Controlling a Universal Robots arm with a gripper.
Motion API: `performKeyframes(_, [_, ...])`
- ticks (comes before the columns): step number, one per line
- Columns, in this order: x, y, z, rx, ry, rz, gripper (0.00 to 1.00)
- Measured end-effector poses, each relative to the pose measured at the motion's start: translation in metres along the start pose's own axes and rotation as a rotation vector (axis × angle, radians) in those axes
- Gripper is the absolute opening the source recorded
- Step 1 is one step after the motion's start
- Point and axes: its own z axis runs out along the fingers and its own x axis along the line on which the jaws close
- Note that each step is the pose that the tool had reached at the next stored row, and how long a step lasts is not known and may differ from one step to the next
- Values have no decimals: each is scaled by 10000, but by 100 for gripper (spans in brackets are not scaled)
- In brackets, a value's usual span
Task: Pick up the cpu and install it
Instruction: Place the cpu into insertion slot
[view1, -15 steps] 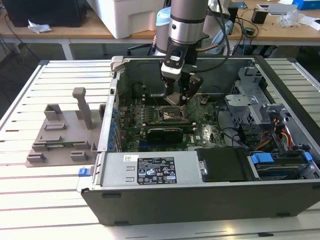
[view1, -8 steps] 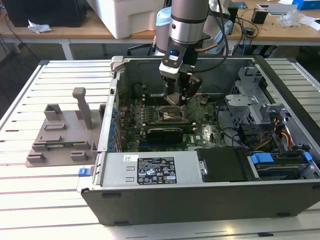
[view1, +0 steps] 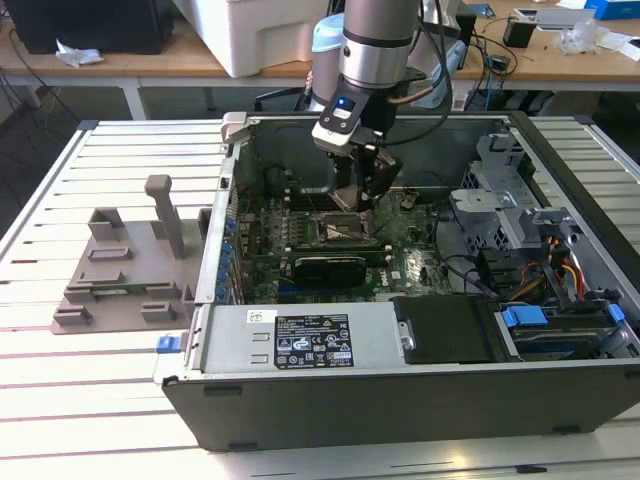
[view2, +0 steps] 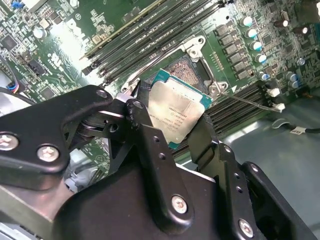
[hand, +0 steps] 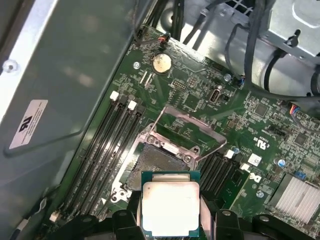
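Note:
The cpu (view2: 175, 109) (hand: 169, 205), a small square chip with a silvery top and green rim, is held between the black fingers of my gripper (view2: 172, 120), which is shut on its edges. It hangs just above the open socket (hand: 157, 160) on the green motherboard (hand: 200, 100), whose metal load frame (hand: 187, 125) is swung up. In the exterior view my gripper (view1: 358, 205) reaches down into the open computer case (view1: 400, 340), over the socket (view1: 335, 232).
Memory slots (hand: 107, 145) flank the socket on both sides. A black card (view1: 325, 268) lies just in front of the socket. Cables and a drive cage (view1: 510, 210) fill the case's right in the exterior view. A grey fixture (view1: 130, 265) stands outside the case on the slatted table.

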Motion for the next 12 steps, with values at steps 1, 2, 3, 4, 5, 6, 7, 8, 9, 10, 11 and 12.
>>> performKeyframes(1, [-1,2,0,4,8,161,55])
performKeyframes(2, [-2,4,0,10,17,358,55])
performKeyframes(3, [-2,5,0,13,25,501,55])
performKeyframes(4, [-3,5,0,17,31,612,55])
performKeyframes(5, [-3,6,0,19,35,695,55])
performKeyframes(6, [-4,7,0,21,41,813,55])
performKeyframes(7, [-4,8,-1,24,44,889,55])
performKeyframes(8, [-4,9,-1,26,49,975,55])
performKeyframes(9, [-5,11,-1,30,57,1131,55])
performKeyframes(10, [-6,12,-1,34,66,1305,55])
performKeyframes(11, [-6,13,-1,36,70,1372,55])
performKeyframes(12, [-7,15,-1,40,78,1536,55])
